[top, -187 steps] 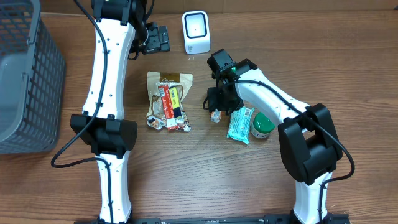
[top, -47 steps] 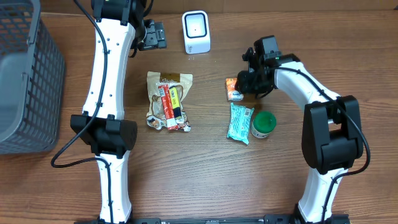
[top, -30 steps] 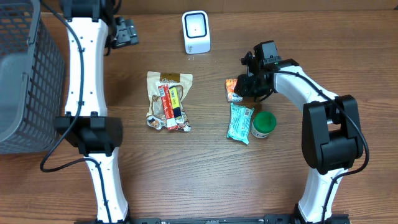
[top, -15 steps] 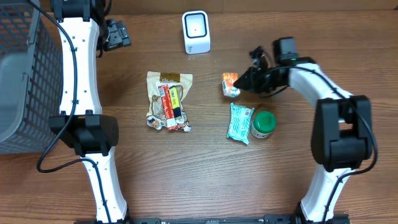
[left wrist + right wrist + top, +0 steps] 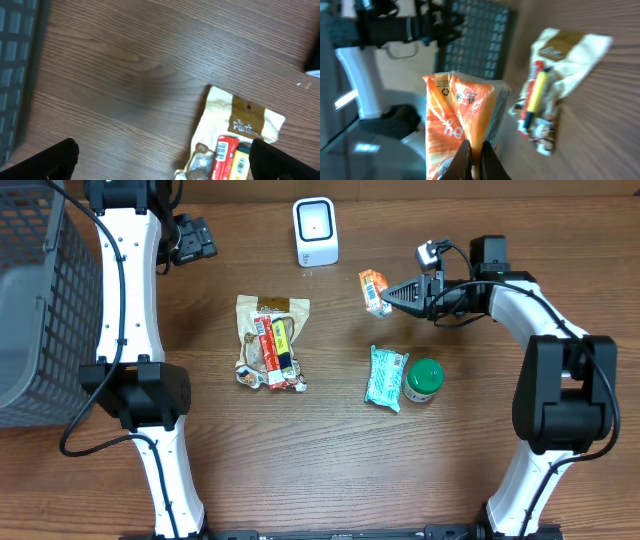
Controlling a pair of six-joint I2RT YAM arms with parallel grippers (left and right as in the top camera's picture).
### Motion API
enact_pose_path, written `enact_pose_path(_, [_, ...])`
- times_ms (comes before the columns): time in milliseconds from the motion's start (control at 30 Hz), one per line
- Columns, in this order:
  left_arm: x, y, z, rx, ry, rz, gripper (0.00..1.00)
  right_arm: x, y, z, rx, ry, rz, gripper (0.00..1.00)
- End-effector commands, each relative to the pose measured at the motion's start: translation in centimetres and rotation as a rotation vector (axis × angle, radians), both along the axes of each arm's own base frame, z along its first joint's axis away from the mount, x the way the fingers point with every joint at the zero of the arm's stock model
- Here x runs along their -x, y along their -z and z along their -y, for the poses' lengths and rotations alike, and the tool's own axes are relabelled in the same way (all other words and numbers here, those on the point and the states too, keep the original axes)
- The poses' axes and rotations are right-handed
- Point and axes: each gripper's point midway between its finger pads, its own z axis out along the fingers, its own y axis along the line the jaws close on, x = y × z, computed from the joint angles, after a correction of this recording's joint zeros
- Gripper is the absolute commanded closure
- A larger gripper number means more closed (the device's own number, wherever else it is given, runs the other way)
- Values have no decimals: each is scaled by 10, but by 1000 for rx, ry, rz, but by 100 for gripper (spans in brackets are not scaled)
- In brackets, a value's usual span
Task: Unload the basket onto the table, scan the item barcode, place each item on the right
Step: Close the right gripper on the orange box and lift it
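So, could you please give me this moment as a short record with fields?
Held item: orange packet, pinched in the right end effector, apparently off the table
Scanner: white scanner, left of the packet, not touching it
Left end effector: open, empty, beside the basket
Lying on the table: beige snack bag, teal packet, green-lidded jar
Scan: not yet in front of the scanner

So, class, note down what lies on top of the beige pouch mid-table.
A red packet and a yellow packet lie side by side on the beige pouch; its face beneath them is hidden.
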Motion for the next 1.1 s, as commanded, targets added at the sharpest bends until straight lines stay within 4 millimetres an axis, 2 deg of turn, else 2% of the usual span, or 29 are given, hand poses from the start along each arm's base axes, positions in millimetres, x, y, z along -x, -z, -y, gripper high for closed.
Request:
enact_pose_path(0, [0, 5, 7, 38, -9, -10, 0, 6, -23, -11, -86, -62, 30, 96])
enact_pose_path(233, [2, 5, 7, 37, -9, -17, 0, 17, -27, -36, -84, -121, -77, 96])
enact_pose_path(467, [2, 5, 7, 37, -9, -17, 0, 31, -53, -51, -85, -164, -21, 96])
enact_pose_path(733, [1, 5, 7, 37, -10, -15, 0, 46, -102, -50, -90, -172, 116, 96])
enact_pose_path(1067, [1, 5, 7, 37, -9, -12, 0, 59, -129, -49, -92, -174, 160, 96])
